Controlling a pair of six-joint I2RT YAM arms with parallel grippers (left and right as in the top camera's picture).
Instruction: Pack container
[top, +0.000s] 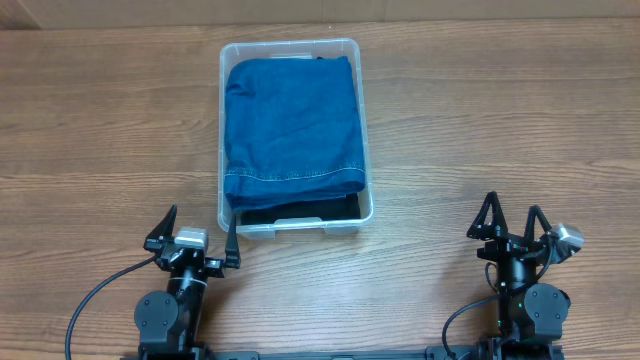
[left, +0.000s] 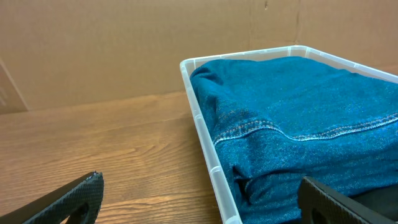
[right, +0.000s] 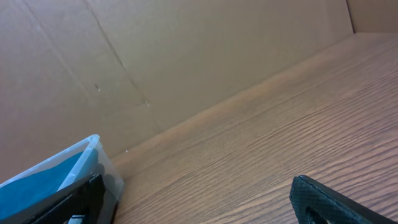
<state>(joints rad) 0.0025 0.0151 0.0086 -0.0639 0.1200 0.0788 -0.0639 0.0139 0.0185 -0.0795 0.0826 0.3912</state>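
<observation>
The clear plastic container (top: 362, 120) stands on the wooden table at centre-left. Folded blue denim (top: 290, 125) fills most of it, and a dark item (top: 300, 209) shows under the denim at the near end. The container's label is hidden. My left gripper (top: 194, 235) is open and empty just in front of the container's near left corner. The left wrist view shows the container rim (left: 202, 134) and the denim (left: 298, 124) between the open fingers (left: 199, 202). My right gripper (top: 512, 222) is open and empty, far right of the container. In the right wrist view its fingers (right: 199, 199) frame bare table, with the container corner (right: 93, 155) at left.
A brown cardboard wall (left: 124, 50) runs along the table's far edge, also visible in the right wrist view (right: 186, 56). Bare wooden tabletop (top: 500, 120) lies left and right of the container. A black cable (top: 95, 295) trails from the left gripper.
</observation>
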